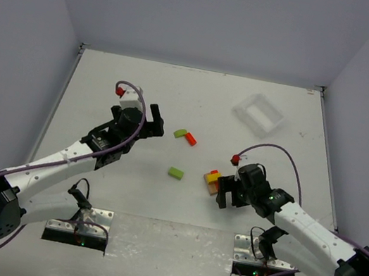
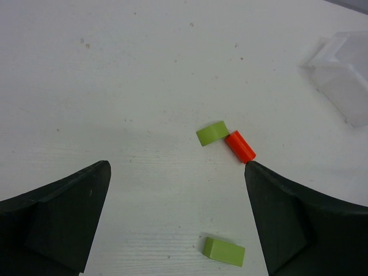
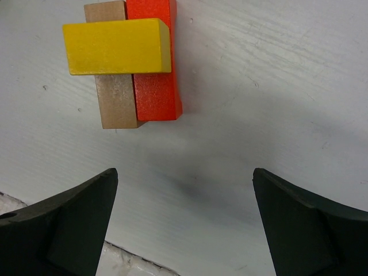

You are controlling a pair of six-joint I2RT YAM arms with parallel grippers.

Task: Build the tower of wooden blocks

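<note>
a white plastic tray (image 1: 259, 114) sat at the far right of the table (image 1: 111, 68), well apart from every block. what lay inside it i could not tell.

the wood block tower (image 1: 213, 180) stood right of centre, just ahead of the right gripper (image 1: 228, 201). its base was a tan block (image 3: 115, 98) and a red block (image 3: 156, 86) lying side by side and touching, with a yellow block (image 3: 118, 46) laid crosswise on top of both.

three pieces lay loose near the middle: a green half-round block (image 2: 211, 133) touching an orange cylinder (image 2: 240, 146), and nearer the arms a green rectangular block (image 2: 223, 251).

the right gripper's jaws were spread wide and grasped nothing. the left gripper (image 1: 157, 120) was likewise released, pointed toward the green and orange pair.
</note>
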